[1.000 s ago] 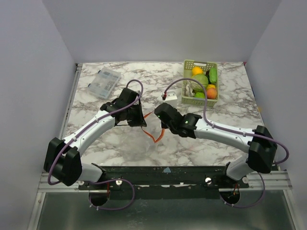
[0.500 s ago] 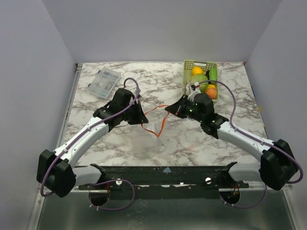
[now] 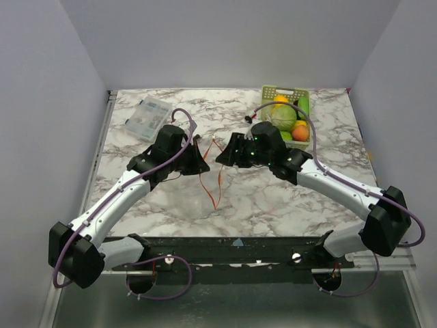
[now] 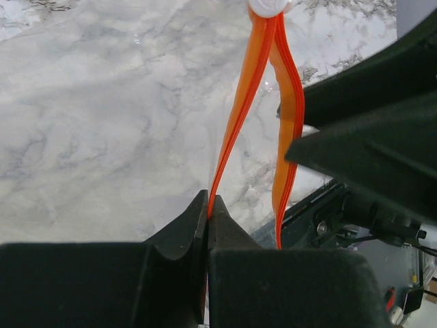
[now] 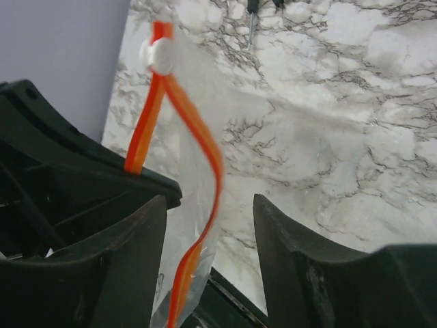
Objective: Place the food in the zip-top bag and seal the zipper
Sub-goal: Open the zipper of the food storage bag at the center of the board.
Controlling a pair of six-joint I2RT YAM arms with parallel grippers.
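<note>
The zip-top bag (image 5: 194, 171) hangs above the middle of the table (image 3: 273, 198), its clear plastic crinkled and see-through. The zipper (image 4: 239, 116) is parted into two orange strips that meet at a white slider (image 5: 160, 55) at the top end. In the overhead view the zipper trails down toward 6 o'clock.

The left claw (image 4: 207, 215) is closed tight on one orange strip. The right claw (image 5: 208, 273) stands open, its fingers (image 5: 130, 260) on either side of the bag's mouth edge without visibly touching it.

All the food in view sits in the pale green basket (image 3: 285, 91) at 1 o'clock on the table: a large green round piece (image 3: 283, 116), a yellow-orange fruit (image 3: 280, 100), a cucumber (image 3: 303, 104) and a red-orange fruit (image 3: 300, 131).

A clear compartment box (image 3: 147, 117) lies at 11 o'clock; its contents are too small to tell.
</note>
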